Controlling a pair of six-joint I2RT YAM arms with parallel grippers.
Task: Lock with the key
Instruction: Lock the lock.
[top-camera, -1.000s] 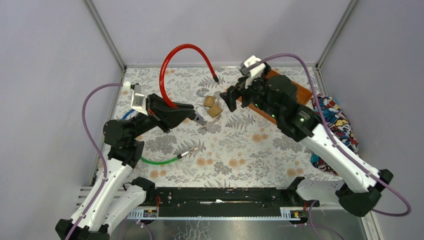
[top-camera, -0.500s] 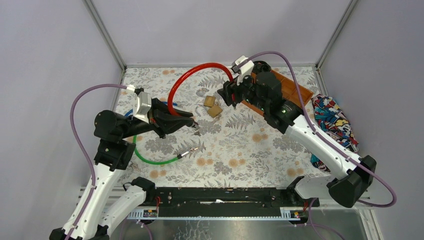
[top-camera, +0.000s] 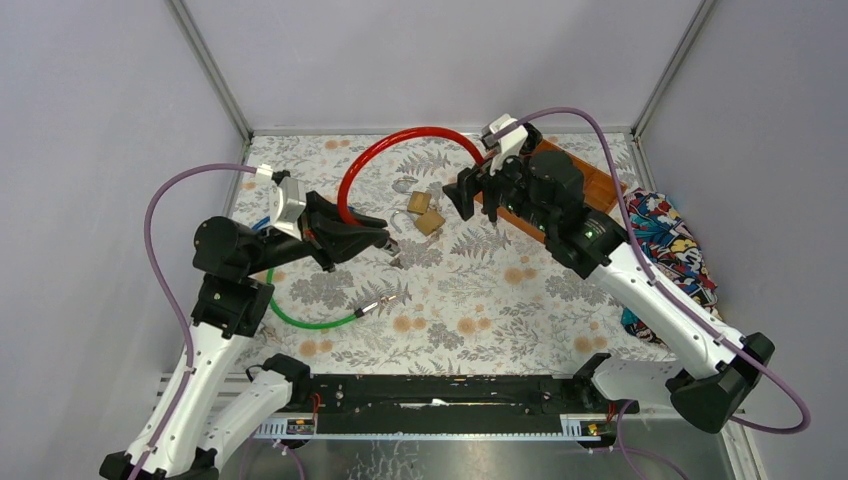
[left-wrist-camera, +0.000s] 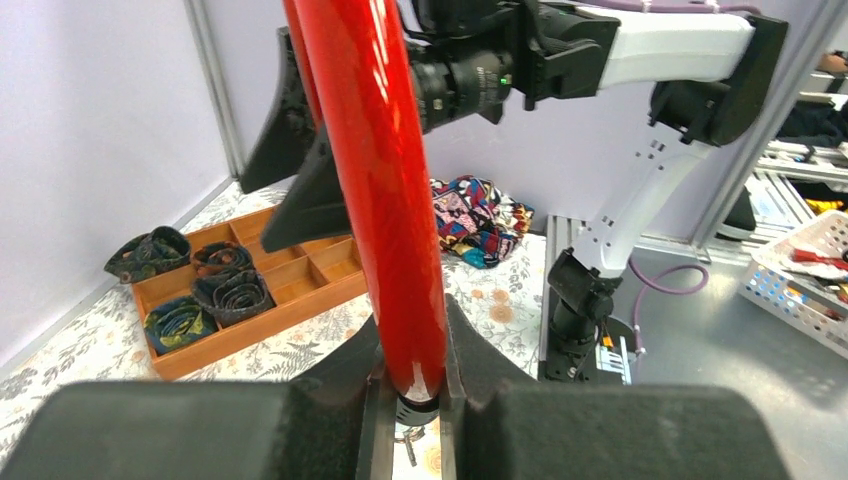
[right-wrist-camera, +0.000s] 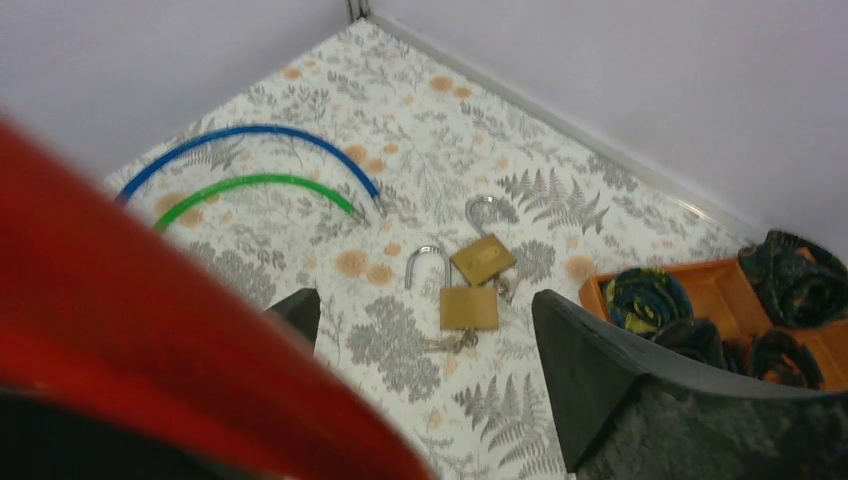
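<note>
Red cable: thick glossy red plastic-coated cable (left-wrist-camera: 390, 200) arcs up off the table betw. the two arms. One end is clamped, the other is up by the right wrist.
Left gripper: left gripper (left-wrist-camera: 412, 398) has its fingers (left-wrist-camera: 250, 430) closed tight on the red cable's end, just above the metal tip. Prob. this keeps that end steady and pointed so a lock can go on.
Right gripper: right gripper (right-wrist-camera: 425, 305) has its fingers spread wide w/ nothing betw. them. The red cable passes its camera as a blur, not in the grip. It hovers high beside the padlocks, likely lined up to take the red cable's free end.
Padlocks: 2 square brass padlocks (right-wrist-camera: 469, 308) lie mid-table, touching at a corner, on the grey floral table cover (top-camera: 480, 300). Shackles look swung open, tho hard to be sure.
Key: small metal key bunch (right-wrist-camera: 452, 343) lies flat on the cover, touching the bottom edge of the lower padlock in the right wrist view. It is in neither gripper. A 2nd bunch may sit by the other padlock; too small to tell.
Other cables: 1 thin blue cable (right-wrist-camera: 250, 130) + 1 thin green cable (right-wrist-camera: 250, 181) lie side by side, apart from the locks. Cables total: 3.
Tray: 1 orange wooden compartment tray (left-wrist-camera: 260, 325) at far right holds 4 dark rolled fabric bundles (left-wrist-camera: 235, 292).
Cloth: 1 bright patterned cloth (top-camera: 670, 250) lies on the table's right edge.
Step (my read): locking not yet begun; the red cable's free end needs grasping first.
</note>
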